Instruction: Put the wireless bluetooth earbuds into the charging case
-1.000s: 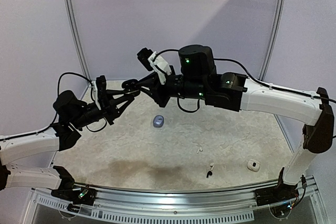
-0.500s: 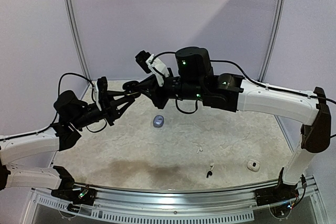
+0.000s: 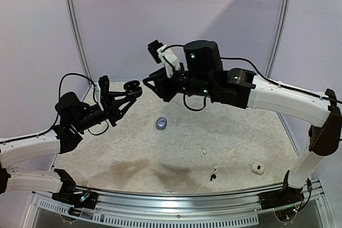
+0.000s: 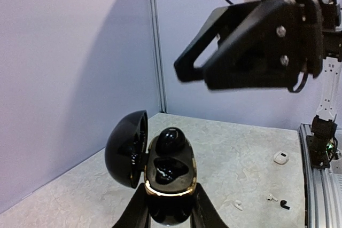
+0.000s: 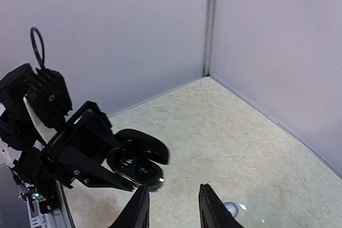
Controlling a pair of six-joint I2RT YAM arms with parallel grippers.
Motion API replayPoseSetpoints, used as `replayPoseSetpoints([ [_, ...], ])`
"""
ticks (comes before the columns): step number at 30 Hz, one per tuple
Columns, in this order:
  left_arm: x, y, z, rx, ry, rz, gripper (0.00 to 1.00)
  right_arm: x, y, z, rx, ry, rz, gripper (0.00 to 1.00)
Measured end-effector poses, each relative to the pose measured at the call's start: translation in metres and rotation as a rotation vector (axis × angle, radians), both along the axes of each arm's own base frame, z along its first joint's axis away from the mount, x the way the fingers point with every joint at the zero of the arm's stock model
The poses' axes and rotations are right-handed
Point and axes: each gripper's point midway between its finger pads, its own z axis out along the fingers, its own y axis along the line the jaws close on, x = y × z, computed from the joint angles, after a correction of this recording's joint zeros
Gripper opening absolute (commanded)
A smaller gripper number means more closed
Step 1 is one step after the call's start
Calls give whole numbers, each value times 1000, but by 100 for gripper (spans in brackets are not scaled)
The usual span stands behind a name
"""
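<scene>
You've got soft, even light, lilac on the walls. From overhead, a broad diagonal shadow crosses the back wall (image 3: 240, 25) and a darker patch lies on the near tabletop (image 3: 160, 172). Left wrist view: small glints on the glossy charging case (image 4: 166, 166), background soft.

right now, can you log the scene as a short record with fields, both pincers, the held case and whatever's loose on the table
left pincer: shut on the glossy black gold-rimmed charging case, held above the beige speckled table
case lid: open
in case: one black rounded earbud sticking up; other socket unclear
right pincer: open, empty, above the case, not touching
loose earbuds: small white earbud, small black earbud
other cases: blue-grey oval case, white rounded case
</scene>
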Motion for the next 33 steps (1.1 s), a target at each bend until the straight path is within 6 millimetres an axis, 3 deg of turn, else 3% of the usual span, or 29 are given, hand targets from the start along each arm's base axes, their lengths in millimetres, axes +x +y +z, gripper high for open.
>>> replayPoseSetpoints([
  [5,5,5,-1,-12,31,41,0,20,-66,20,38,150,-294,41],
  [9,7,9,-1,-21,42,67,0,19,-124,-6,30,380,-550,52],
  [11,7,11,-4,-24,50,75,0,10,-146,-47,-12,524,-659,57],
  [16,8,14,-14,-28,81,90,0,-29,-199,-179,-267,809,-904,64],
  [18,8,14,-14,-33,91,92,0,-44,-216,-214,-353,879,-979,66],
  [21,8,13,-14,-40,94,91,0,-65,-230,-245,-428,964,-1051,67],
  [33,-12,1,-5,-18,16,38,0,-104,-225,-301,-545,1153,-1079,63],
])
